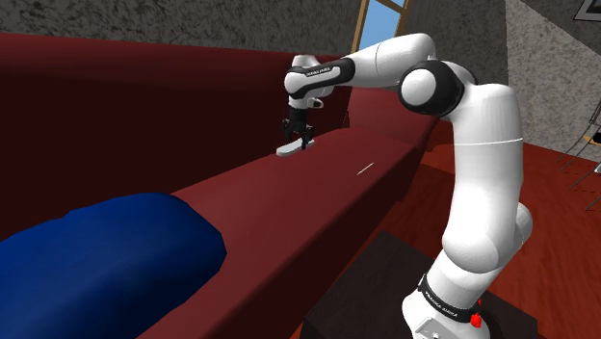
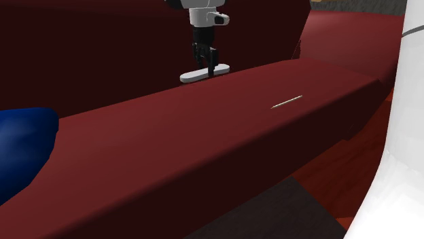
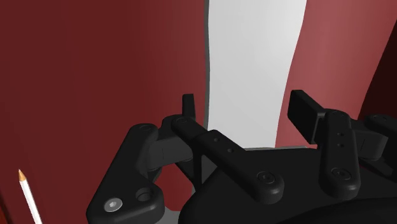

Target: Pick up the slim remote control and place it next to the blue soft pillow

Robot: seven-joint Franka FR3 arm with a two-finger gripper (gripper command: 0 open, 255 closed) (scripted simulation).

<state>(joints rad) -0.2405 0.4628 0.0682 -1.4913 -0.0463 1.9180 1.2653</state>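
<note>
One slim white remote (image 1: 290,148): lies flat on dark red sofa ledge (image 1: 289,207), straddled by black gripper (image 3: 246,107), fingers spread apart; blue pillow (image 1: 96,255) well apart at 8 o'clock, shoulder view.

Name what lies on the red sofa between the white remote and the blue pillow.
Nothing: in the shoulder view, the stretch of sofa between the remote and the pillow is bare.

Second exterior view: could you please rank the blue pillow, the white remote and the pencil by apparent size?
1. Blue pillow, largest, though cropped and nearest the camera.
2. White remote.
3. Pencil, a thin sliver, smallest.
</note>
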